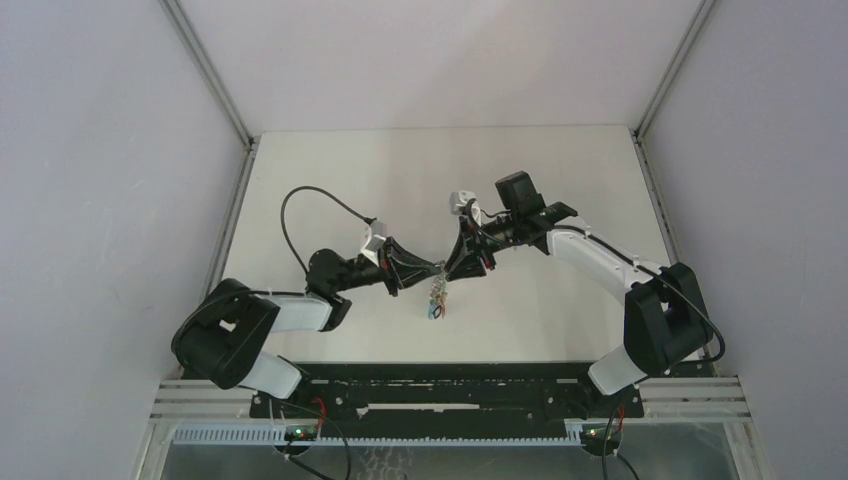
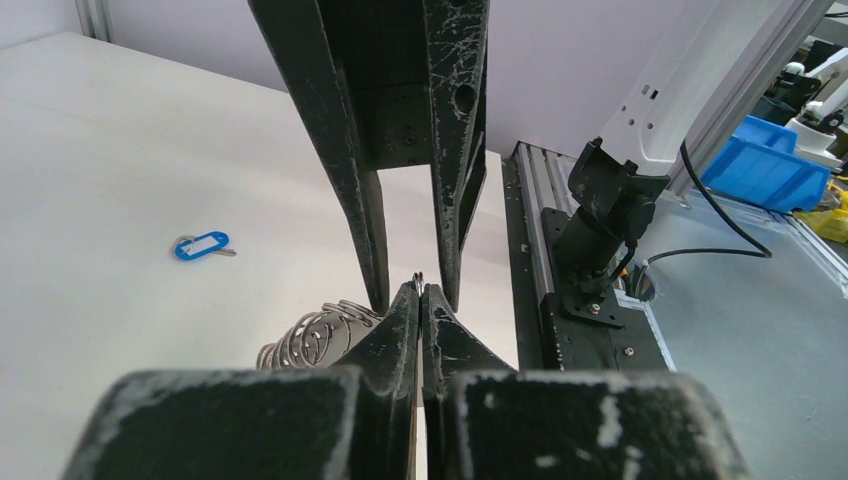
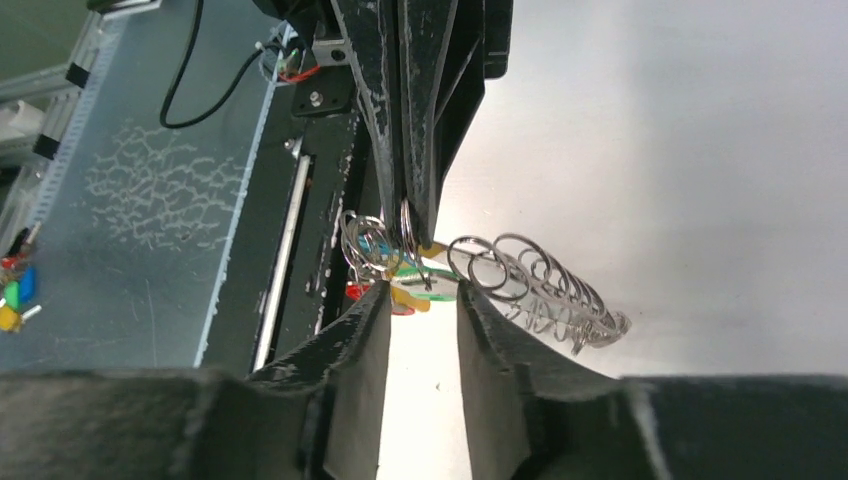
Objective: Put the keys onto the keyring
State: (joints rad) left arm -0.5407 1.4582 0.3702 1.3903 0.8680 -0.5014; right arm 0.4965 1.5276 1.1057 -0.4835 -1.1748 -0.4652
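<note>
My left gripper (image 2: 421, 292) is shut on a thin wire of the keyring (image 1: 437, 298), which hangs between the two arms above the table. Its fringe of silver links (image 2: 315, 335) bunches to the left of my left fingers. In the right wrist view the links (image 3: 530, 280) trail off to the right, and keys with green, yellow and red tags (image 3: 415, 290) dangle from the ring. My right gripper (image 3: 420, 297) is open just above those tags, with nothing between its fingers. Its fingers (image 2: 365, 230) straddle the tips of my left gripper. A key with a blue tag (image 2: 203, 245) lies alone on the table.
The black base rail (image 2: 560, 300) and the right arm's mount (image 2: 605, 215) stand along the table's near edge. A blue bin (image 2: 765, 165) is off the table beyond them. Small coloured tags (image 3: 14, 290) lie below the table edge on the far left.
</note>
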